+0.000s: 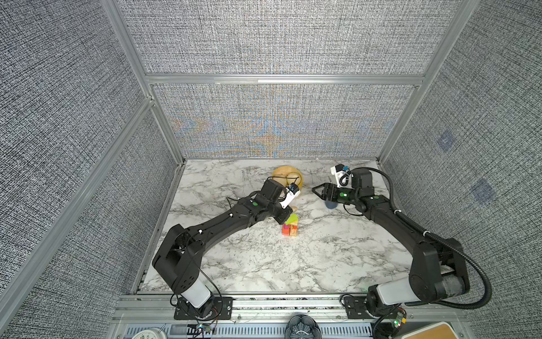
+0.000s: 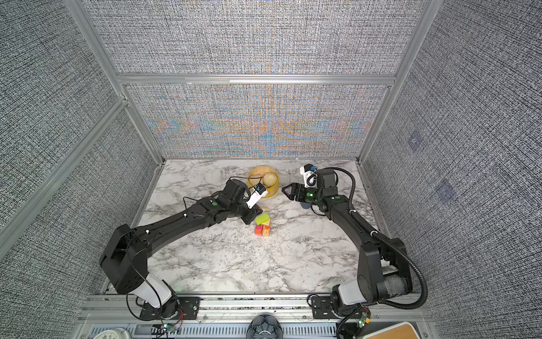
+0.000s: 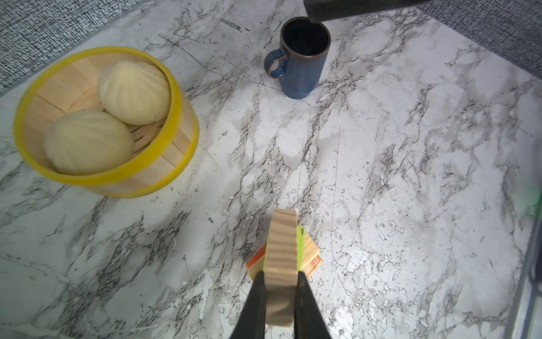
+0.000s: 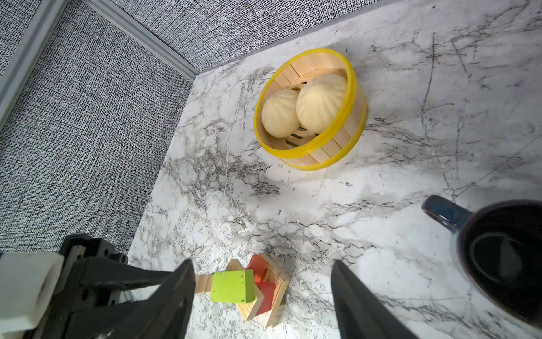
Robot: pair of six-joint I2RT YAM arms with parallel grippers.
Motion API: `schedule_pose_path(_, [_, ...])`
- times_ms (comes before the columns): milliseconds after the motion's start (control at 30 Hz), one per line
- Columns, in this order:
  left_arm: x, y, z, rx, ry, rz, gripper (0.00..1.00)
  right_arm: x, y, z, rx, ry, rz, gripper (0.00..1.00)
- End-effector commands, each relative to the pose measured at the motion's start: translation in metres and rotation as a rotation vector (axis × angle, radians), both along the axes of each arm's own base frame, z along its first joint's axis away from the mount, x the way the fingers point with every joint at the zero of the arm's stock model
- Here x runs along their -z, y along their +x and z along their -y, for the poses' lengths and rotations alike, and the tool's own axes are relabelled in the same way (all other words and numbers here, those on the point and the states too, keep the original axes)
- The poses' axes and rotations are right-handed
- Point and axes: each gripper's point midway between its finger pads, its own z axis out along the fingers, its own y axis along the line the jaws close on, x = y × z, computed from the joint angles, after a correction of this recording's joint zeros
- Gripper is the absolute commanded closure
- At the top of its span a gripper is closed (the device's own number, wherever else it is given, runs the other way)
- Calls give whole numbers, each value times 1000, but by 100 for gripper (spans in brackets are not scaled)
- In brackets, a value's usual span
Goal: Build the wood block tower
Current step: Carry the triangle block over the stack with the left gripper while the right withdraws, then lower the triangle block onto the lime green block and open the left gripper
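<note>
Multicoloured wood-block tower (image 1: 290,229) mid-frame on the marble tabletop (image 1: 264,264).
Yellow-rimmed round wooden steamer basket (image 1: 286,175) above it in both top views; dark blue ceramic mug (image 1: 331,205) to the tower's upper right.

Lime-green slab (image 4: 232,286); red, orange & tan blocks (image 4: 265,293); yellow-rimmed basket (image 3: 96,177); navy mug (image 3: 302,73); grey-veined white marble tbl (image 3: 381,176).

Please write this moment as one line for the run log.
left gripper: shut on tan block, over tower | right gripper: open, empty, by mug | tower top: lime-green slab

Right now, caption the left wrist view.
Left gripper shut on a plain tan wooden block at the small multicoloured tower.
</note>
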Motion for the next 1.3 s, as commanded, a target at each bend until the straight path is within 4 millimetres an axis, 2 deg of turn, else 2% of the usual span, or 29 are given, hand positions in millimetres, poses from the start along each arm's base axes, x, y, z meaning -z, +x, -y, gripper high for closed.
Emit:
schedule_pose_path(0, [1,1,1,-11,13,30,95,1,2,0,1,-9,11,26])
schedule_pose_path(167, [13,-4,0,-22,40,16,95,2,3,-1,-4,-7,11,26])
schedule_pose_path(1033, [37,-9,2,-19,107,-28,96,1,5,-8,-29,17,19,26])
schedule_pose_path(1067, [38,-9,2,-19,110,-31,97,15,-1,-6,-30,11,-12,26])
schedule_pose_path(1267, [41,-9,3,-13,110,-37,93,16,-1,-7,-31,13,-16,26])
